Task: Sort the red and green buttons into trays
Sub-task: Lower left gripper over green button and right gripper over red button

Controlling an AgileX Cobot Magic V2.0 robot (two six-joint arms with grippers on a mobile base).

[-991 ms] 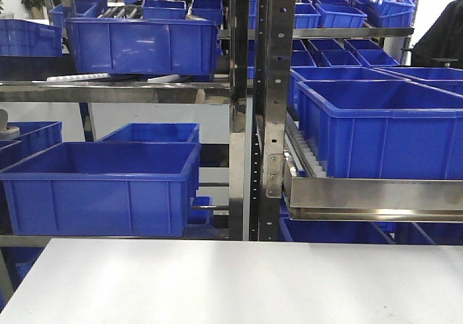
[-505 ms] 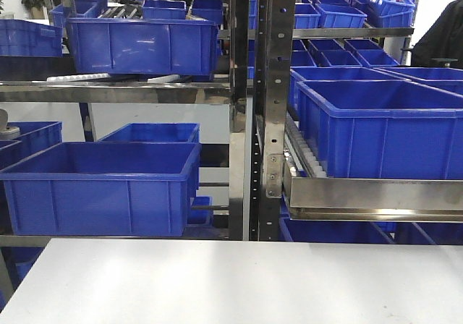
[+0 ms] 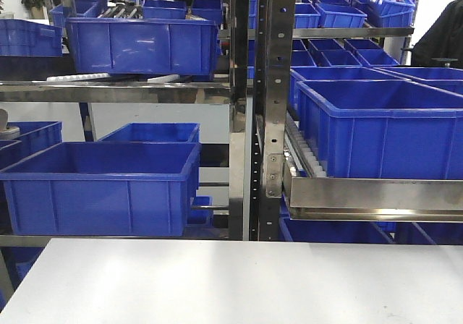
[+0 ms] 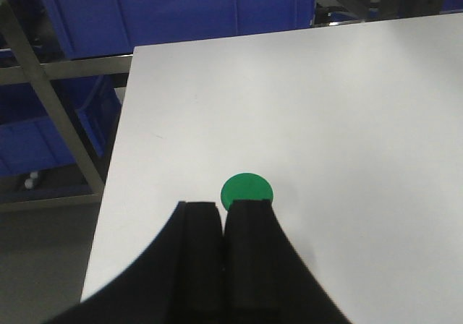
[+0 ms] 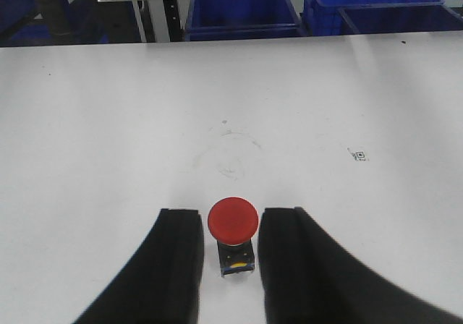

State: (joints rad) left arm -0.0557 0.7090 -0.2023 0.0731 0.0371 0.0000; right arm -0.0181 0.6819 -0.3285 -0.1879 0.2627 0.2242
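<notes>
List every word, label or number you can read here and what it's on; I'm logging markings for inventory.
No word or number can be read.
On the white table, a square code mark: too small to decode.
On the red button, a yellow patch: blurred, illegible.
On the blue crates: no labels visible.

The left tool (image 4: 223,210) holds its dark fingers (image 4: 249,252) pressed together over the white counter (image 4: 347,107). A green button (image 4: 247,190) shows its cap just beyond one fingertip. Blue crates (image 4: 181,9) stand past the counter's far edge.
</notes>
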